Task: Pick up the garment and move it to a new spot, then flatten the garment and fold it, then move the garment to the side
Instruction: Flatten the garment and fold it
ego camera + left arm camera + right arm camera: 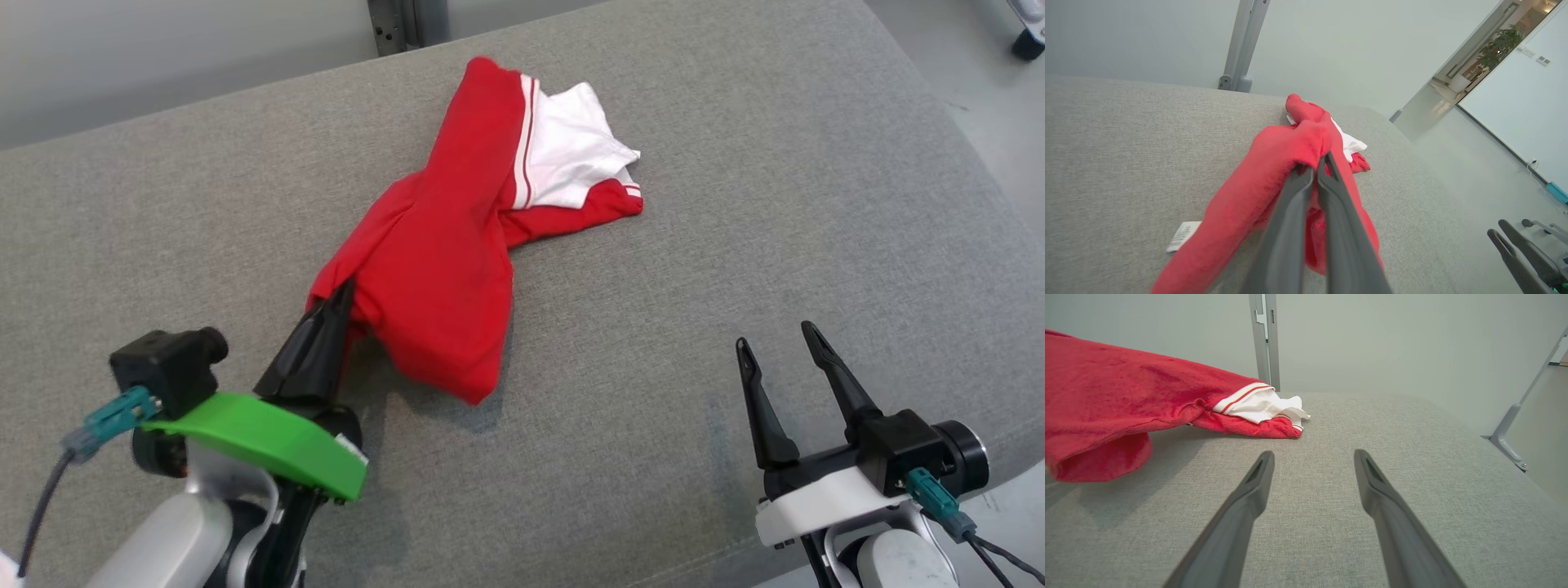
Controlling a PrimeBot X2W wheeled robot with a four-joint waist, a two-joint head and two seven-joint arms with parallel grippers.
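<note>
A red garment [441,253] with a white, red-striped part lies crumpled on the grey padded table [735,204]. My left gripper [341,294] is shut on the garment's near-left edge, its dark fingers pinching red cloth that rises a little off the surface. Seen from the left wrist, the fingers [1298,196] press together with the garment [1274,163] bunched over their tips. My right gripper [775,339] stands open at the lower right, clear of the cloth, and the right wrist view shows its fingers [1257,477] spread over bare table with the garment [1126,400] up to the left.
A white label [1183,236] sticks out from the edge of the cloth. A grey metal post [400,20] stands behind the table's far edge. The table's right edge drops to a pale floor [980,106], where a wheeled base [1027,33] stands.
</note>
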